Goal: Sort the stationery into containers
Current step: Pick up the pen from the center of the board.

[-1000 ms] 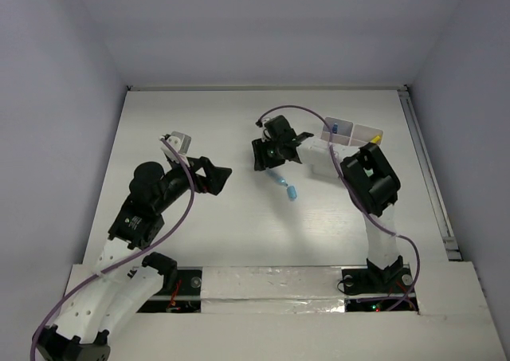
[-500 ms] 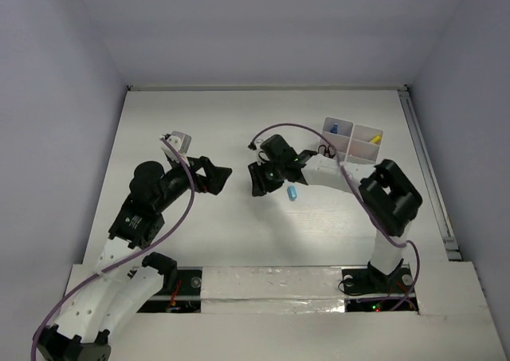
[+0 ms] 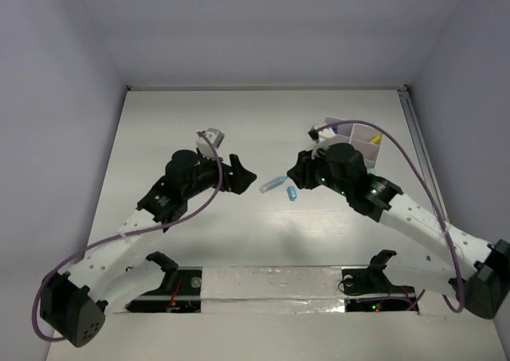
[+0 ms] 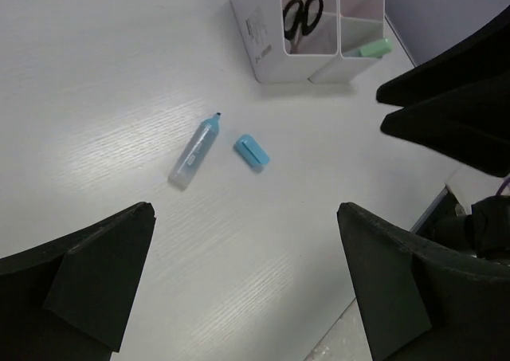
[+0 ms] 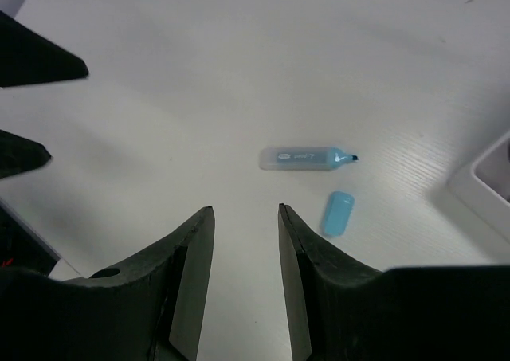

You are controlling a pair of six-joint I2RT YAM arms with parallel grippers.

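An uncapped light-blue marker (image 3: 272,184) (image 4: 195,150) (image 5: 307,158) lies flat on the table, and its blue cap (image 3: 292,192) (image 4: 252,151) (image 5: 339,213) rests just beside it. My left gripper (image 3: 245,174) (image 4: 245,208) is open wide, left of the marker and above the table. My right gripper (image 3: 298,173) (image 5: 245,209) is open with nothing between its fingers, right of the marker. The white containers (image 3: 360,135) (image 4: 263,26) stand behind it. They hold black scissors (image 4: 301,14) and a mint eraser (image 4: 374,49).
My right arm partly covers the containers in the top view, where a yellow item (image 3: 373,139) shows in one compartment. The two grippers face each other closely across the marker. A metal rail (image 3: 426,170) runs along the table's right edge.
My right gripper has pulled back to the right, leaving the marker lying on the table beside its cap. My left gripper has swung right toward the marker.
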